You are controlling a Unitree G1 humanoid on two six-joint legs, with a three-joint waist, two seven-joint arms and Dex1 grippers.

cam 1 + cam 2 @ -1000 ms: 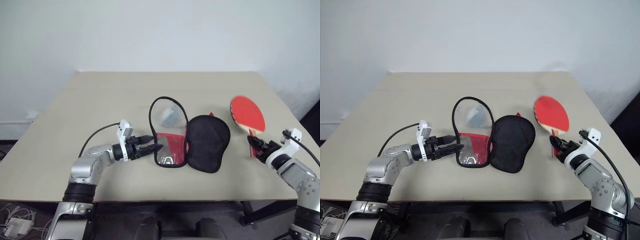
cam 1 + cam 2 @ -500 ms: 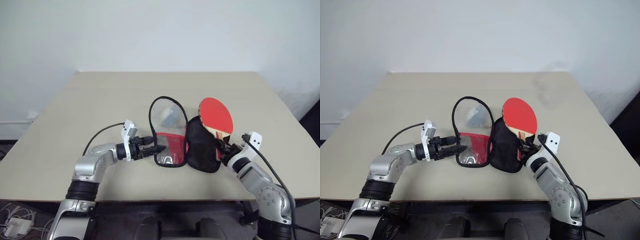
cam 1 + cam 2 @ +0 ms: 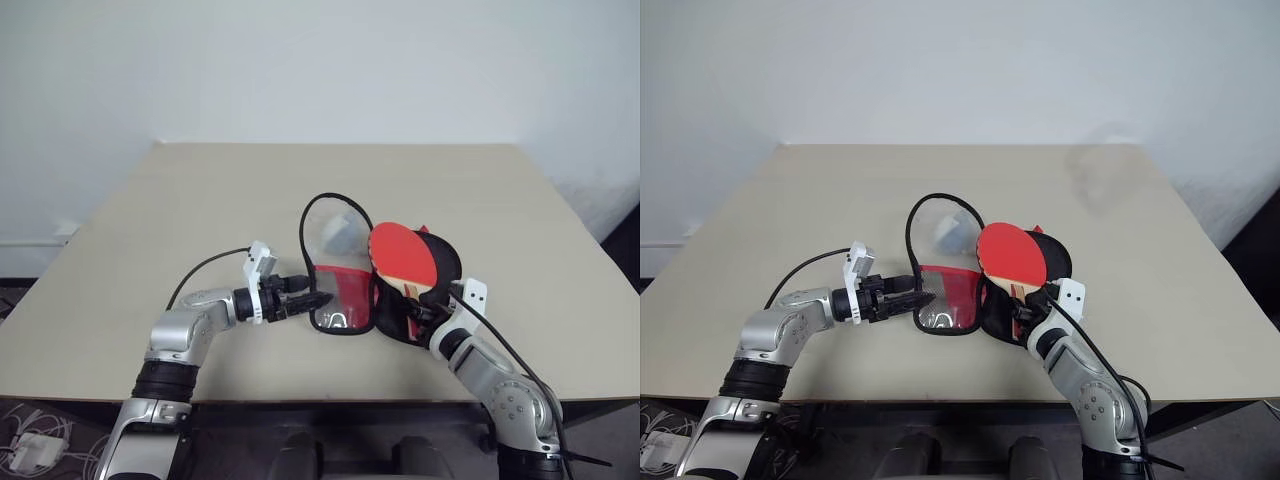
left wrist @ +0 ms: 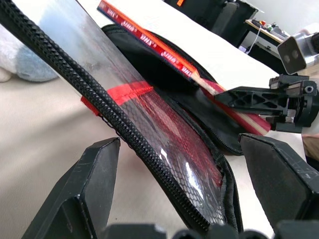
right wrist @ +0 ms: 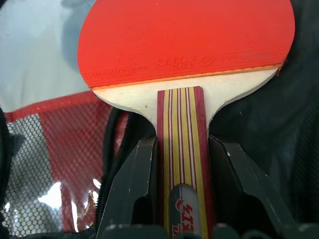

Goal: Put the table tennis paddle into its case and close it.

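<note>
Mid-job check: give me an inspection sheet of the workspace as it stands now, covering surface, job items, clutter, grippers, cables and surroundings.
Surface: beige rectangular table, mostly bare.
Job's things: red-faced table tennis paddle with pale striped wooden handle held over the black half of the soft zip case; case lies open, its clear and red mesh flap raised on edge.
Clutter: small grey rounded lump seen through the clear flap.
Grippers: left gripper open, fingers either side of the flap's zip edge; right gripper shut on the paddle handle.
Cables: black cable looping from the left wrist; another along the right forearm.
Surroundings: plain white wall behind.
</note>
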